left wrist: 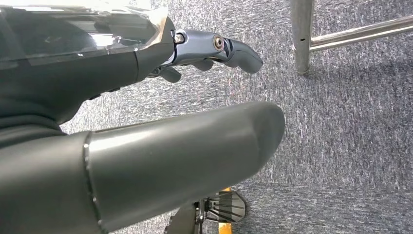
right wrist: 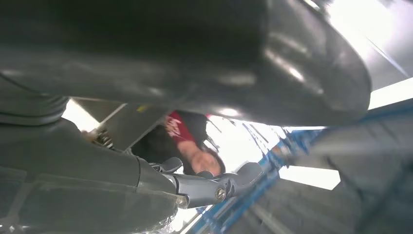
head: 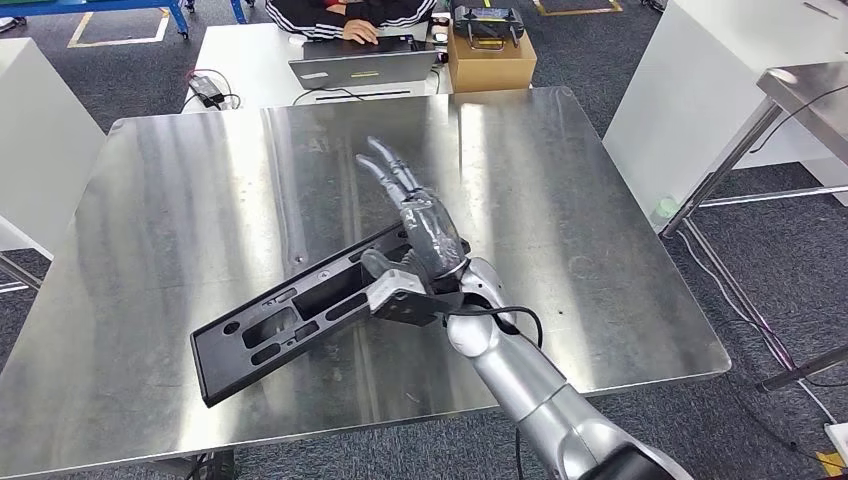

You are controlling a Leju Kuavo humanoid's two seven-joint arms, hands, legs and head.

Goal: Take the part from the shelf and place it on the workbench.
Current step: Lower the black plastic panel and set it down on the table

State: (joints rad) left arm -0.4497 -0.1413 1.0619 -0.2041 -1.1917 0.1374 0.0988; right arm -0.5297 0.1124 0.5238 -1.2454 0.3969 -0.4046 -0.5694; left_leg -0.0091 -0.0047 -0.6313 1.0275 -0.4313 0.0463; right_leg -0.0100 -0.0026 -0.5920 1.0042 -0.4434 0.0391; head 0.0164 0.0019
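Here, the black part (head: pixel 300 312) lies flat at lower centre of the workbench (head: pixel 170 190), the right hand (head: pixel 420 235) moving over its right end, fingers (head: pixel 385 165) outstretched, gripping nothing; left hand (left wrist: pixel 214 51) fingers loosely extended, holding nothing.

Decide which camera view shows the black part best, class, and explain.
The head view: the black part lies on the steel workbench, its right end hidden by the right hand. The two wrist views give no clear sight of it.

Black part (head: pixel 300 310) on brushed silver workbench (head: pixel 180 200); grey right hand (head: pixel 425 230); brown cardboard box (head: pixel 490 62) at 12 o'clock; grey speckled carpet (left wrist: pixel 350 146)
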